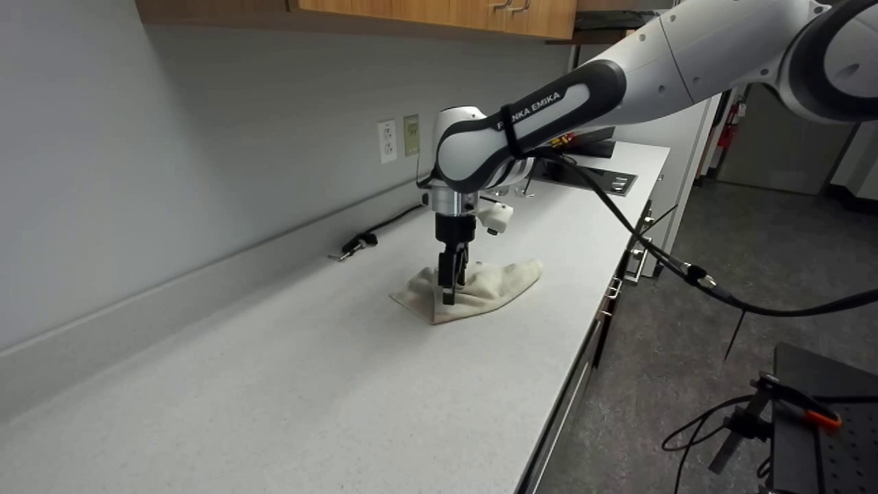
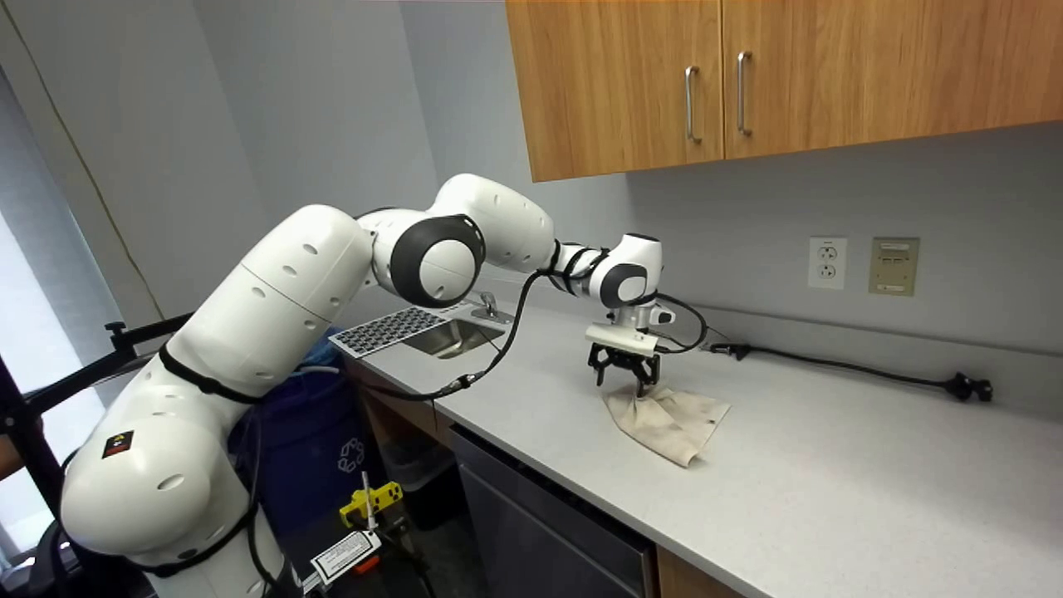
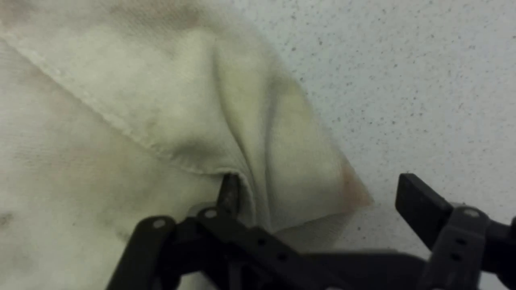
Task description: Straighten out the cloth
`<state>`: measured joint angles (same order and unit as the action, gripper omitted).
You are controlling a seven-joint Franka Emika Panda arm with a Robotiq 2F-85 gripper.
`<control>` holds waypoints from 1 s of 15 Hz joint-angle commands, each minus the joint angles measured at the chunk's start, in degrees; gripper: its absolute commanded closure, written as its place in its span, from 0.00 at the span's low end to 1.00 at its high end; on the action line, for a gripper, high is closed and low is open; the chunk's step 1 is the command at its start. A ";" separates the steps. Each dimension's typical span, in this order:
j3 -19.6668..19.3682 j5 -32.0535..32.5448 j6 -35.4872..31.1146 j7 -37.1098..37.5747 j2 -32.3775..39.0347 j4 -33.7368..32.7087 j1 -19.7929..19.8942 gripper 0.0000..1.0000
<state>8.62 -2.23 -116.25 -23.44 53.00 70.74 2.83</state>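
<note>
Cloth [image 2: 671, 425] lies rumpled, near and right of gripper [image 2: 620, 386] in an exterior view. Jaws spread; wrist view: left finger [image 3: 229, 195] against fold, right finger [image 3: 421, 209] off cloth.

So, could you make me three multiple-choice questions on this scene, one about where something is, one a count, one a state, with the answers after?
1. Where does the cloth lie?
A in the sink
B on the counter
C on the floor

2. How many handles show on the wall cupboard?
A one
B four
C two

3. How does the gripper stand?
A open
B fully shut
C out of view

Answers:
1 B: both exterior views show it rumpled on the counter.
2 C: a pair shows side by side in both exterior views.
3 A: in the wrist view its fingers stand wide apart.
</note>
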 commanded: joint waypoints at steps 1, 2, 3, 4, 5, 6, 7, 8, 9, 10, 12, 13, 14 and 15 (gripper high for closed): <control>1.06 -0.67 -0.99 -2.60 -7.78 9.10 0.42 0.00; 1.50 -1.36 -0.68 -2.90 -8.85 10.38 0.77 0.00; 1.73 -1.84 -0.49 -3.10 -9.92 11.71 0.97 0.00; 1.83 -2.21 -0.30 -3.24 -10.81 13.07 1.14 0.00; 1.73 -2.31 -0.27 -3.09 -11.65 14.49 1.22 0.00; 1.56 -2.24 -0.35 -2.98 -12.37 15.80 1.22 0.00; 1.33 -2.27 -0.26 -2.53 -13.00 16.92 1.25 0.00; 1.08 -2.43 -0.34 -1.86 -13.38 17.85 1.34 0.00; 1.10 -2.62 -0.35 -2.28 -13.66 18.58 1.72 0.00; 0.54 -1.93 -1.61 -2.15 -13.78 19.21 1.64 0.00; 0.05 -1.76 -3.23 -2.28 -13.31 18.98 1.96 0.00; -0.13 -1.63 -4.35 -2.33 -13.03 18.73 2.08 0.01; -0.54 -1.03 -5.54 -2.20 -12.36 17.85 1.93 0.02; -1.00 -0.53 -6.82 -2.04 -11.89 17.26 1.81 0.02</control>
<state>8.41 -2.83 -119.47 -24.48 41.46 87.52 4.44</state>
